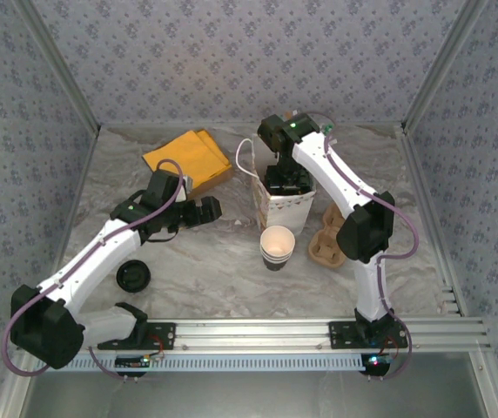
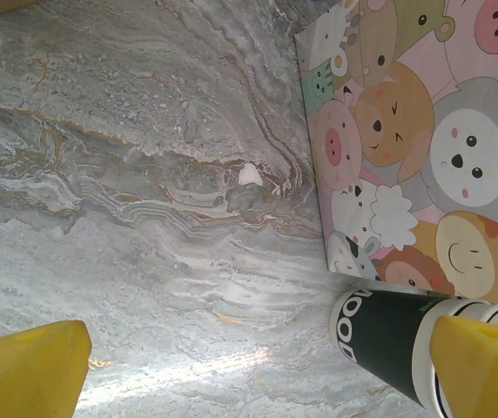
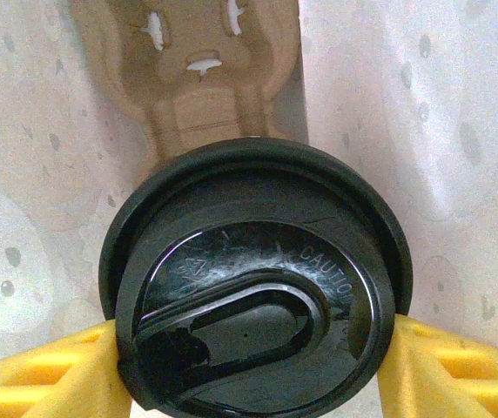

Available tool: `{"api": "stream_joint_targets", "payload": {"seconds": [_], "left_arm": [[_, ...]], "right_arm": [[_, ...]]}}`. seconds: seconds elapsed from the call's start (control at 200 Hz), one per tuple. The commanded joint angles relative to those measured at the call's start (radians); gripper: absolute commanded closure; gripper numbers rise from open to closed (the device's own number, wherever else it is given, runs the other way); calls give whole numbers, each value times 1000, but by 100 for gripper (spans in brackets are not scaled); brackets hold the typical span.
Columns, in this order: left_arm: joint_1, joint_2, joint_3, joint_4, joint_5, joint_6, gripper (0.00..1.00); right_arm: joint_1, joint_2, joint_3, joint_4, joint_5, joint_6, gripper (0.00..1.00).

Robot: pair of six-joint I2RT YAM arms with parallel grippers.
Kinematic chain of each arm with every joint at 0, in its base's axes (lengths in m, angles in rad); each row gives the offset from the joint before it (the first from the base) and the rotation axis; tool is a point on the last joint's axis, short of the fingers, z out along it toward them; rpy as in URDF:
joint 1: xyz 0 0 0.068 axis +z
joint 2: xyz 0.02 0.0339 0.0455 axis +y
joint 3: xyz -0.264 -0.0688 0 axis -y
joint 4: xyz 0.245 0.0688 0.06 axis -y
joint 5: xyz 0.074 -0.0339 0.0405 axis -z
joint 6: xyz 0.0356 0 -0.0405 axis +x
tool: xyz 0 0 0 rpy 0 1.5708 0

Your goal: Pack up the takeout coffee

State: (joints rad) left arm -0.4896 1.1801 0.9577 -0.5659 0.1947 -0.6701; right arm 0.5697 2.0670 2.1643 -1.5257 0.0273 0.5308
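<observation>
Right gripper (image 3: 249, 366) clasps a lidded cup (image 3: 249, 279) inside the bag (image 1: 280, 207), mid-bench — lower it straight, centred over a socket of the carrier (image 3: 197, 78); left gripper (image 2: 258, 366) hangs released near the paper cup (image 1: 277, 244).

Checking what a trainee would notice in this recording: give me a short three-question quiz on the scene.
1. True or false: the jaws of the left gripper stand open.
2. The right gripper clamps in its jaws: A) a black cup lid, B) a straw, C) a napkin.
3. Where does the open paper cup stand?
Key: 1 true; 2 A; 3 on the table, next to the cartoon bag.
</observation>
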Motion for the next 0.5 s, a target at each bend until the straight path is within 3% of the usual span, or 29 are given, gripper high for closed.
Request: {"api": "stream_joint_targets", "payload": {"seconds": [0.0, 0.495], "left_arm": [[4, -23, 4, -7, 12, 7, 0], [4, -30, -2, -10, 15, 2, 0]], "right_arm": [[1, 10, -2, 0, 3, -7, 33], [15, -9, -67, 35, -22, 9, 33]]}}
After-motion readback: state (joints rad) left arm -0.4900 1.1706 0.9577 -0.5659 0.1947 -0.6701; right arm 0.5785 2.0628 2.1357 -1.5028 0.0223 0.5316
